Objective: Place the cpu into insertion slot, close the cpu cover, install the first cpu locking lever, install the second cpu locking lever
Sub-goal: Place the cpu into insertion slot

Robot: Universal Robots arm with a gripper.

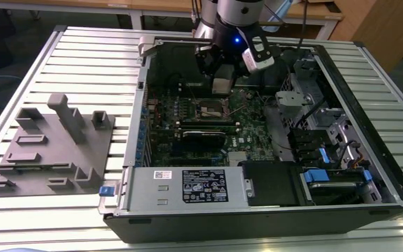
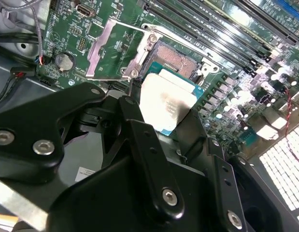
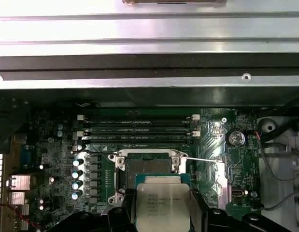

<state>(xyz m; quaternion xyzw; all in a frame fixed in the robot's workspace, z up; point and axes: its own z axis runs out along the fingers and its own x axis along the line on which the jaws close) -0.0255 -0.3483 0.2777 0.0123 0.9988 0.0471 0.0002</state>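
Silvery-grey metal faces up on the cpu (image 3: 163,207), and I hold it in my gripper (image 3: 163,220). The black fingers (image 2: 133,113) are closed narrow on two opposite edges of the chip, and its green border shows around the metal top. The cpu hangs just over one edge of the insertion slot (image 3: 150,166) and is not seated in it. The dark centre of the slot is uncovered. The cpu cover (image 2: 109,46) is swung open and stands beside the slot, with green board showing through its window. One thin wire lever (image 3: 203,159) stretches from the slot's corner toward the cover. Long black memory slots (image 3: 137,126) run along another side of the slot. All of this is on the green motherboard (image 1: 251,131), in its middle part. The board lies inside the open computer case (image 1: 369,126). The case rests on a slatted metal table (image 1: 82,52), and a grey fixture (image 1: 54,147) lies near the table's edge at the exterior view's left.
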